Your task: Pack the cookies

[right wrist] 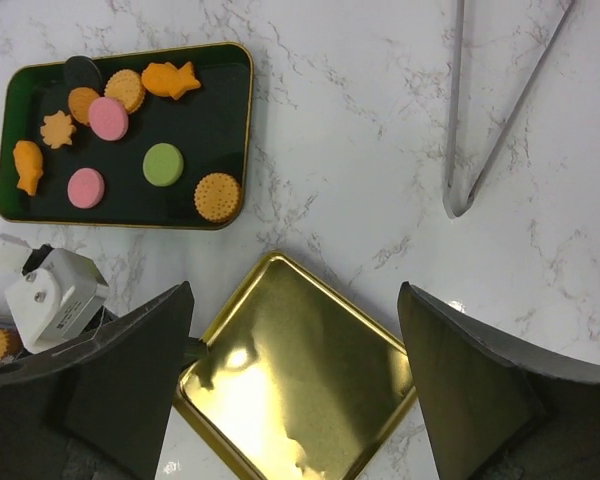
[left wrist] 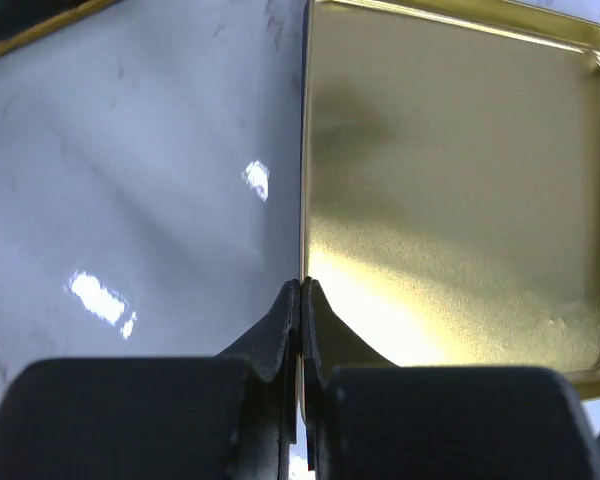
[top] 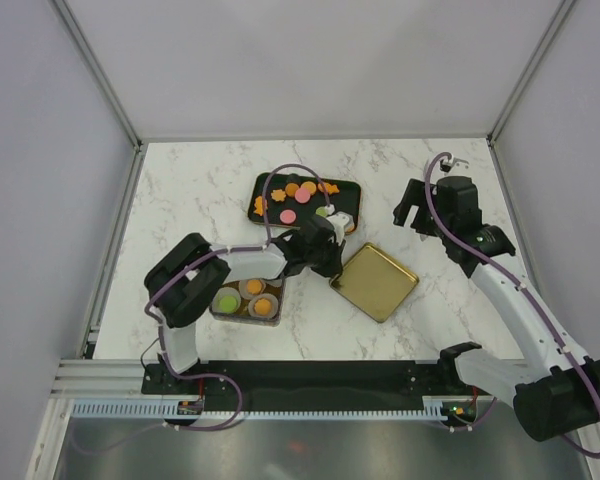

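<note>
Several orange, pink and green cookies (top: 302,194) lie on a dark tray (top: 270,185) at the table's middle back; they also show in the right wrist view (right wrist: 108,117) on that tray (right wrist: 220,120). A shallow gold tray (top: 375,283) lies empty, turned like a diamond, in front of it. My left gripper (top: 333,262) is shut on the gold tray's left rim (left wrist: 302,200), and the rim runs straight into the closed jaws. My right gripper (top: 417,212) is open and empty, hovering high off to the back right of the gold tray (right wrist: 310,380).
A small box (top: 246,299) with paper cups holding a green and two orange cookies sits under the left arm. The left gripper's white camera block (right wrist: 55,290) is beside the gold tray. A metal frame corner (right wrist: 460,190) is at the back right.
</note>
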